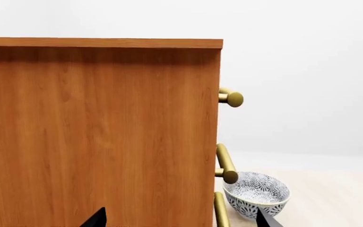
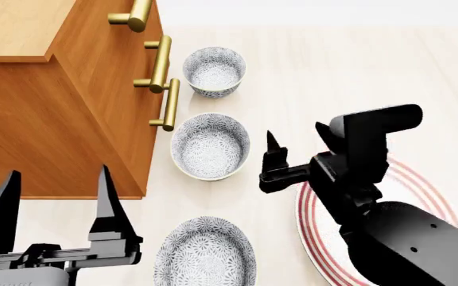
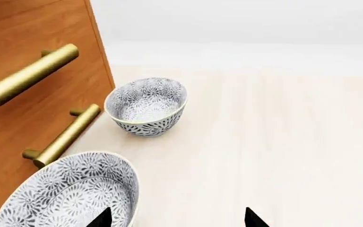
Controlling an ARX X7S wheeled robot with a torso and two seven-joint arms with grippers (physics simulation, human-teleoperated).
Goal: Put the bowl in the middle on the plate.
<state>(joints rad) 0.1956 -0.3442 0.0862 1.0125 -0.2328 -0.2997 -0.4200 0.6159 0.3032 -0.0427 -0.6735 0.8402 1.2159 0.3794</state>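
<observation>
Right hand (image 2: pixel 293 156), fingers spread and empty, hovers just beside the middle bowl (image 2: pixel 210 146), apparently lining up on its rim; the plate (image 2: pixel 420 179) lies beneath that arm, near the bowl; left hand (image 2: pixel 54 202), also spread, idles by the wooden cabinet (image 2: pixel 62 119).

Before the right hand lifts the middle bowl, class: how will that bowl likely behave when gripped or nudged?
The middle bowl looks rigid and glazed, so probably slippery. Its rounded wall and seemingly narrow base suggest a sideways nudge could tip or slide it. The cabinet close beside it leaves little room.
</observation>
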